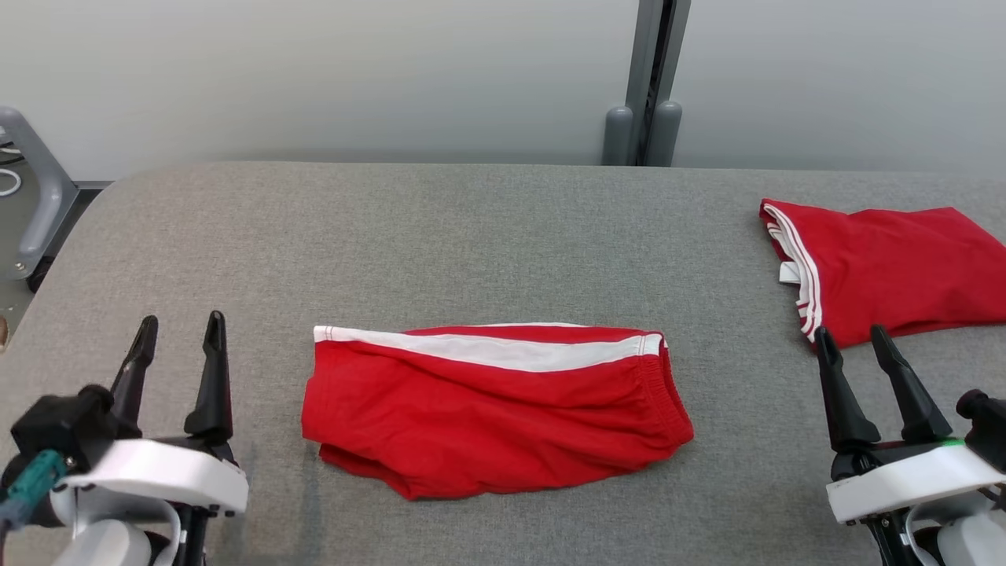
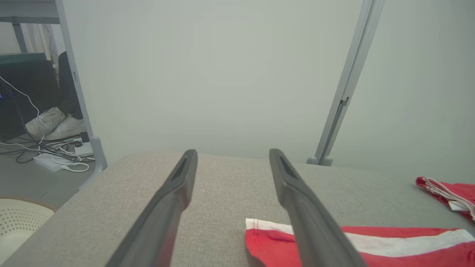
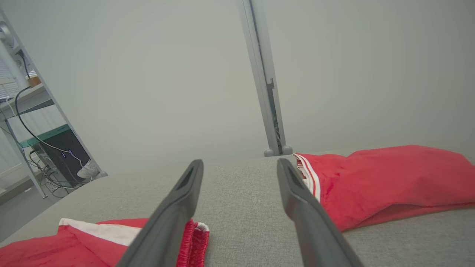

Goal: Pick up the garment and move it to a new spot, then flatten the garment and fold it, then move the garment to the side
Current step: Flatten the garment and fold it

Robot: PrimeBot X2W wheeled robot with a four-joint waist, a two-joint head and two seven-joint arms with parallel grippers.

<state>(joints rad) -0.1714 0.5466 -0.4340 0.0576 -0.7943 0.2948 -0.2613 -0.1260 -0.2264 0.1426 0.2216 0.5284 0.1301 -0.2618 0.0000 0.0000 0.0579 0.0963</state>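
Observation:
Red shorts with a white side stripe [image 1: 487, 409] lie folded in half on the grey table [image 1: 471, 236], near its front middle. Their left end [image 2: 371, 244] shows in the left wrist view and their waistband end [image 3: 92, 241] in the right wrist view. My left gripper [image 1: 181, 332] hovers to the left of the shorts, open and holding nothing; its fingers [image 2: 174, 196] stand wide apart. My right gripper [image 1: 850, 339] stands open to the right of the shorts, also holding nothing, with its fingers [image 3: 297, 200] spread.
A second red garment with white stripes [image 1: 880, 267] lies folded at the table's right side, just beyond my right gripper. A grey post [image 1: 648, 86] rises behind the table. A grey frame [image 1: 39, 196] stands off the left edge, with cables [image 2: 55, 155] on the floor.

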